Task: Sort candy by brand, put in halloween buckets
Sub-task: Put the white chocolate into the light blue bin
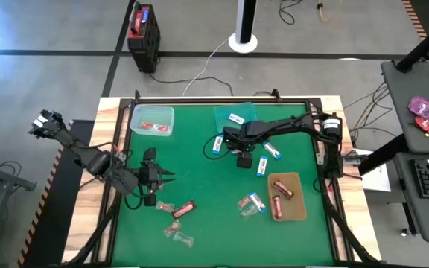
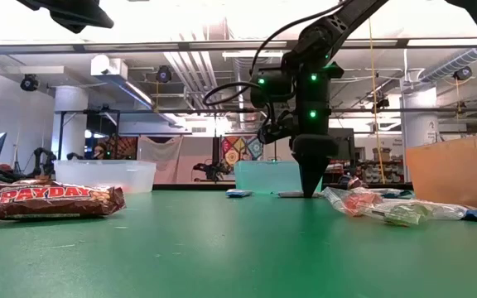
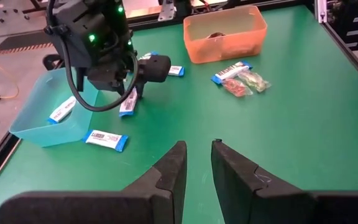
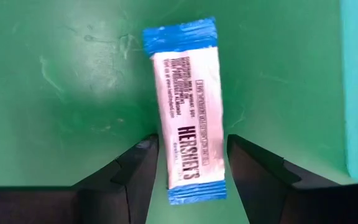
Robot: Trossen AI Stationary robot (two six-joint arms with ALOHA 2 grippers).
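My right gripper (image 4: 188, 155) points straight down over a white-and-blue Hershey's packet (image 4: 185, 118) lying flat on the green table. It is open, with one finger on each side of the packet's near end. In the high view it stands mid-table (image 1: 244, 158), below the teal bucket (image 1: 235, 115), which holds one packet. The mint bucket (image 1: 153, 119) holds red-pink sweets and the amber tray (image 1: 287, 196) holds dark bars. My left gripper (image 3: 197, 149) is open, touches nothing and hovers at the table's left (image 1: 162, 177).
Loose packets lie around my right gripper (image 1: 216, 144) (image 1: 272, 151) (image 1: 262, 165). Near the front edge lie a dark bar (image 1: 183, 211), clear twists (image 1: 173, 231) and a mixed heap (image 1: 250, 203). A PayDay bar (image 2: 48, 200) lies close to the low camera.
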